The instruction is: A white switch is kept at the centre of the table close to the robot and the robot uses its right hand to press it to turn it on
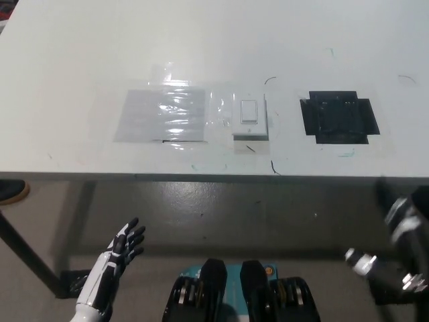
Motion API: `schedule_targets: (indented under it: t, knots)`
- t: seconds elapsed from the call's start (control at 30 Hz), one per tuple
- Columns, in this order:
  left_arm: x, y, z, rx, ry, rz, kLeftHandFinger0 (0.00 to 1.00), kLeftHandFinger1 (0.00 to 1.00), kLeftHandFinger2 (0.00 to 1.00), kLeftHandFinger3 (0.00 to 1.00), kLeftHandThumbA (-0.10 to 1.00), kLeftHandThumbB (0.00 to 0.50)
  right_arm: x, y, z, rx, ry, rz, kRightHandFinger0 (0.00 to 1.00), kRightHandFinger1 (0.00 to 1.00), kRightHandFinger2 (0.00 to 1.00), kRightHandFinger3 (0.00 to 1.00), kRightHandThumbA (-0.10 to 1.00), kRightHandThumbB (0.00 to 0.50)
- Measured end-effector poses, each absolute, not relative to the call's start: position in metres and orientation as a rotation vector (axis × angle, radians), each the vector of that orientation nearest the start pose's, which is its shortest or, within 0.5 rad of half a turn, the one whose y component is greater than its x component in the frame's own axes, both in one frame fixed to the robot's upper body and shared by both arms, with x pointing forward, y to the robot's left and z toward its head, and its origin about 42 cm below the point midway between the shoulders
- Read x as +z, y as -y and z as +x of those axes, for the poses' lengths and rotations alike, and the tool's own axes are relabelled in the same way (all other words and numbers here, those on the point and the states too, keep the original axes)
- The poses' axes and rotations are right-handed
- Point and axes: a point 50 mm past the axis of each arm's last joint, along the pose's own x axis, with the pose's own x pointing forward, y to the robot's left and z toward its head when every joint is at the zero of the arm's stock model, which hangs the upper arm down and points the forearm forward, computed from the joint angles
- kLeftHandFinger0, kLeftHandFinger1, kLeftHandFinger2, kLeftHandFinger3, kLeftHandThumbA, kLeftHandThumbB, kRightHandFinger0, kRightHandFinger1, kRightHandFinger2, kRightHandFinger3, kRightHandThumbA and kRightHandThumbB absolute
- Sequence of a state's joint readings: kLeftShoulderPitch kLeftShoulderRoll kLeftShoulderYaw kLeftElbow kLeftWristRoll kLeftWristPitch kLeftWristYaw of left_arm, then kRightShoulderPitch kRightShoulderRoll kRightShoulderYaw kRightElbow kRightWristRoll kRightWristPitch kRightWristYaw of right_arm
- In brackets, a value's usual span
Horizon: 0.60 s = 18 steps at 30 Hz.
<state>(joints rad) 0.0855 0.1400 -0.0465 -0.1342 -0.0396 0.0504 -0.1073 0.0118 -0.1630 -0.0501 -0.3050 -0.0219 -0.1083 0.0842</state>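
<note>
From my head view nothing is pressed yet: the white switch (249,115) sits untouched mid-worktop (80,54), my right hand (392,258) blurred below its edge, fingers unreadable, my left hand (119,251) resting spread low; reaching and pressing remain.

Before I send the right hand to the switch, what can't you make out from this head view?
- Right hand: blurred and cut off by the right edge; open or shut unclear.
- Switch: rocker too small to tell on from off.
- Left hand: resting below the table edge, forearm cut off at bottom.
</note>
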Motion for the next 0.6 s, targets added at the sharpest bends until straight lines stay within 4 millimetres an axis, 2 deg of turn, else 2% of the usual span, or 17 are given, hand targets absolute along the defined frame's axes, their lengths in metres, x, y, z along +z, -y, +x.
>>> schedule_targets:
  t: [0.03, 0.07, 0.13, 0.27, 0.3, 0.37, 0.4, 0.43, 0.5, 0.6]
  knots:
    - [0.107, -0.24, 0.255, -0.145, -0.01, 0.097, 1.0, 1.0, 1.0, 1.0, 1.0, 0.034, 0.204, 0.266, 0.272, 0.061, 0.433, -0.236, 1.0, 1.0, 1.0, 1.0, 1.0, 0.084]
    - [0.107, -0.24, 0.255, -0.145, -0.011, 0.097, 1.0, 1.0, 1.0, 1.0, 1.0, 0.041, 0.218, 0.271, 0.275, 0.059, 0.464, -0.259, 1.0, 1.0, 1.0, 1.0, 1.0, 0.088]
    - [0.107, -0.239, 0.255, -0.145, -0.012, 0.097, 1.0, 1.0, 1.0, 1.0, 1.0, 0.041, 0.248, 0.281, 0.283, 0.063, 0.522, -0.315, 1.0, 1.0, 1.0, 1.0, 1.0, 0.127]
    - [0.106, -0.24, 0.255, -0.144, -0.016, 0.096, 1.0, 1.0, 1.0, 1.0, 1.0, 0.043, 0.295, 0.298, 0.298, 0.083, 0.585, -0.43, 1.0, 1.0, 1.0, 1.0, 1.0, 0.183]
    - [0.106, -0.24, 0.255, -0.144, -0.016, 0.096, 1.0, 1.0, 1.0, 1.0, 1.0, 0.04, 0.301, 0.299, 0.301, 0.088, 0.592, -0.447, 1.0, 1.0, 1.0, 1.0, 1.0, 0.176]
    - [0.106, -0.24, 0.255, -0.144, -0.017, 0.096, 1.0, 1.0, 1.0, 1.0, 1.0, 0.042, 0.334, 0.304, 0.314, 0.117, 0.628, -0.529, 1.0, 1.0, 1.0, 1.0, 1.0, 0.166]
    - [0.106, -0.24, 0.255, -0.144, -0.017, 0.096, 1.0, 1.0, 1.0, 1.0, 1.0, 0.043, 0.349, 0.305, 0.319, 0.131, 0.649, -0.566, 1.0, 1.0, 1.0, 1.0, 1.0, 0.164]
    - [0.106, -0.24, 0.255, -0.144, -0.017, 0.096, 1.0, 1.0, 1.0, 1.0, 1.0, 0.048, 0.358, 0.306, 0.323, 0.138, 0.658, -0.587, 1.0, 1.0, 1.0, 1.0, 1.0, 0.13]
    - [0.106, -0.24, 0.255, -0.144, -0.019, 0.096, 1.0, 1.0, 1.0, 1.0, 1.0, 0.043, 0.388, 0.303, 0.334, 0.164, 0.696, -0.644, 1.0, 1.0, 1.0, 1.0, 1.0, 0.188]
    - [0.106, -0.24, 0.255, -0.144, -0.02, 0.096, 1.0, 1.0, 1.0, 1.0, 1.0, 0.033, 0.42, 0.293, 0.35, 0.209, 0.727, -0.701, 1.0, 1.0, 1.0, 1.0, 1.0, 0.223]
